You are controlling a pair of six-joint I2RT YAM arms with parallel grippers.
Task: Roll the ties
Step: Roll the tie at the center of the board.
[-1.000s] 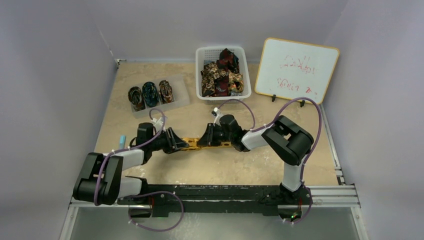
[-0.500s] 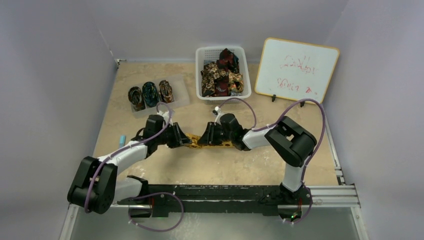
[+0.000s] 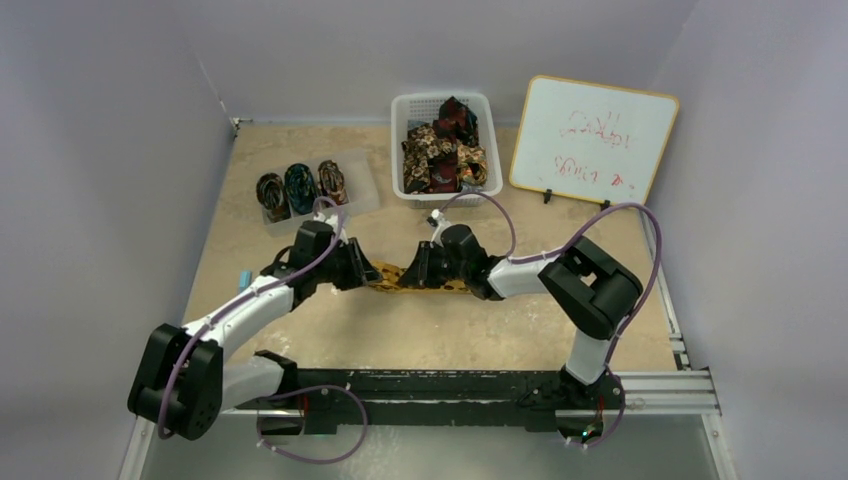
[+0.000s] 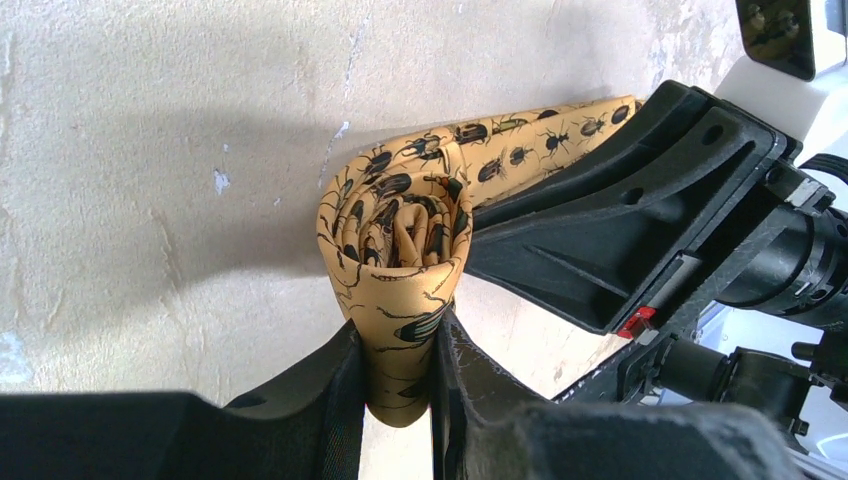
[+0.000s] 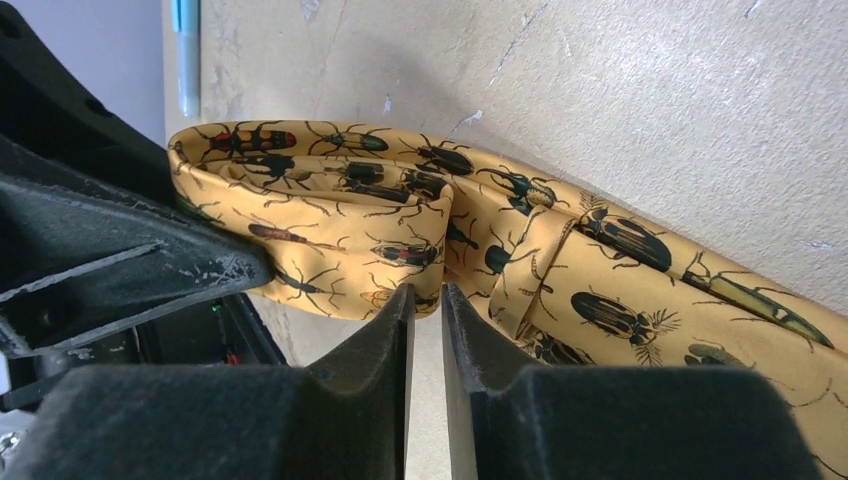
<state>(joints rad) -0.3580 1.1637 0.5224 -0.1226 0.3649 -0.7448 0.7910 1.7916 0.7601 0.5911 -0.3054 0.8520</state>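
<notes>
A golden-yellow tie [image 3: 396, 278] printed with beetles lies on the tan table between my two grippers. Its left end is wound into a roll [image 4: 400, 225], and my left gripper [image 4: 397, 335] is shut on that roll from both sides. The unrolled length [image 5: 620, 300] runs off to the right. My right gripper [image 5: 428, 295] has its jaws nearly together, pinching the tie's near edge just beside the roll. In the top view the left gripper [image 3: 362, 272] and the right gripper [image 3: 414, 275] stand tip to tip over the tie.
A white basket [image 3: 400, 110] of loose ties [image 3: 440, 155] stands at the back. A clear tray [image 3: 362, 190] at the back left holds three rolled ties [image 3: 300, 187]. A whiteboard [image 3: 592, 138] leans at the back right. A blue pen [image 3: 243, 279] lies near the left edge.
My left arm has risen a little, and its jaws have closed on the roll. The visible tie has grown shorter. The right gripper has shifted slightly and re-closed on the tie.
</notes>
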